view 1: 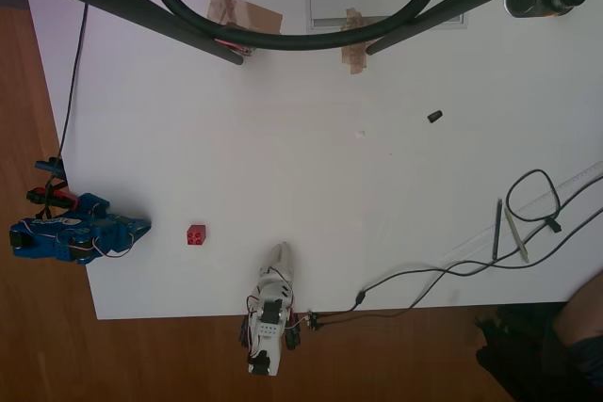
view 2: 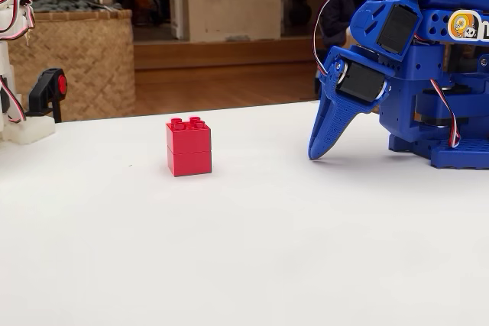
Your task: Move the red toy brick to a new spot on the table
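The red toy brick (view 1: 196, 233) (view 2: 189, 146) stands upright, studs up, on the white table (view 1: 311, 167) (view 2: 229, 250) near its lower left edge in the overhead view. My blue arm sits folded at the table's left edge. Its gripper (view 1: 144, 225) (view 2: 315, 152) points down with the tip resting on the tabletop, jaws together and holding nothing. A short stretch of bare table separates the brick from the gripper tip; in the fixed view the brick lies to the gripper's left.
A white arm (view 1: 271, 298) stands at the lower table edge, right of the brick. A small black piece (view 1: 434, 117), pens (view 1: 509, 231) and black cables (view 1: 528, 204) lie to the right. Brown tape patches (view 1: 247, 14) and dark bars (view 1: 132, 7) are at the top.
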You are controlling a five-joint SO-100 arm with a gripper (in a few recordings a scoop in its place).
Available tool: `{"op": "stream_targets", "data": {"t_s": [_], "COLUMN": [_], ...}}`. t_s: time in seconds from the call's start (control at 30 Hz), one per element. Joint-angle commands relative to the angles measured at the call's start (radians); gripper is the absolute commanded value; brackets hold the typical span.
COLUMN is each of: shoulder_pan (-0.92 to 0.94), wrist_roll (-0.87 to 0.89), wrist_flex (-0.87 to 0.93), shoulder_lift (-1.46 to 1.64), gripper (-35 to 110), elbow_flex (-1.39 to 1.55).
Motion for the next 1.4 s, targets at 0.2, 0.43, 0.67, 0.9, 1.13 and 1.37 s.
{"op": "stream_targets", "data": {"t_s": [0.2, 0.43, 0.67, 0.9, 1.13, 1.37], "shoulder_pan": [-0.005, -0.005, 0.041, 0.032, 0.005, 0.061], "wrist_roll": [0.005, 0.005, -0.063, -0.144, -0.130, -0.158], "wrist_flex": [-0.005, -0.005, -0.071, -0.301, -0.466, -0.532], "shoulder_lift": [0.037, 0.037, -0.038, -0.364, -0.742, -0.977], "gripper": [0, 0, 0, 2, 7, 19], "elbow_flex": [0.035, 0.035, 0.020, -0.225, -0.518, -0.699]}}
